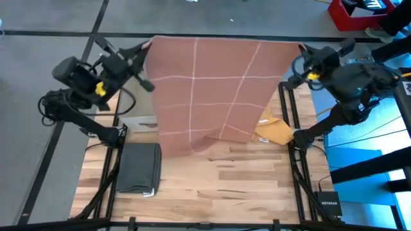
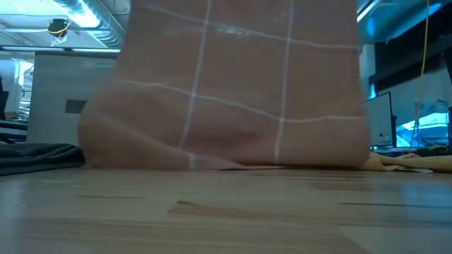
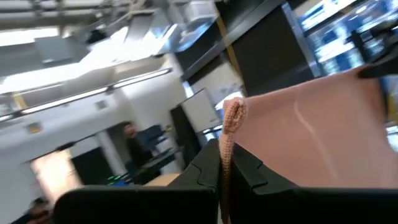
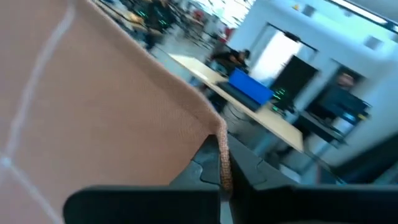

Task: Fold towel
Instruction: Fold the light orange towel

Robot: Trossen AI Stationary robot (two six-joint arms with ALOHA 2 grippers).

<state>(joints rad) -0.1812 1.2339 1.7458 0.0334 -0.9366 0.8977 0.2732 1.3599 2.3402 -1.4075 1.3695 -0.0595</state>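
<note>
A pink-brown towel [image 1: 215, 90] with thin white grid lines hangs spread between my two grippers, high above the table. My left gripper [image 1: 146, 48] is shut on its far left corner; my right gripper [image 1: 299, 50] is shut on its far right corner. The towel's lower edge [image 2: 226, 164] rests on the wooden table and bunches a little there. The towel also shows in the left wrist view [image 3: 311, 137] and the right wrist view [image 4: 93, 106]. My left gripper pinches the towel's corner [image 3: 231, 124] between its two fingers; the hemmed edge runs down through the gap. The towel spreads away from it toward the other arm, drawn fairly taut. My right gripper pinches the opposite top corner [image 4: 219, 140] between its two fingers; the hem passes down between them. The towel hangs below, its lower end on the table.
A folded dark grey towel [image 1: 139, 168] lies on the table's near left. A yellow-tan cloth [image 1: 275, 130] lies at the right, partly under the hanging towel. A white box [image 1: 138, 122] sits at the left. Bare wood lies toward the near edge [image 1: 225, 186].
</note>
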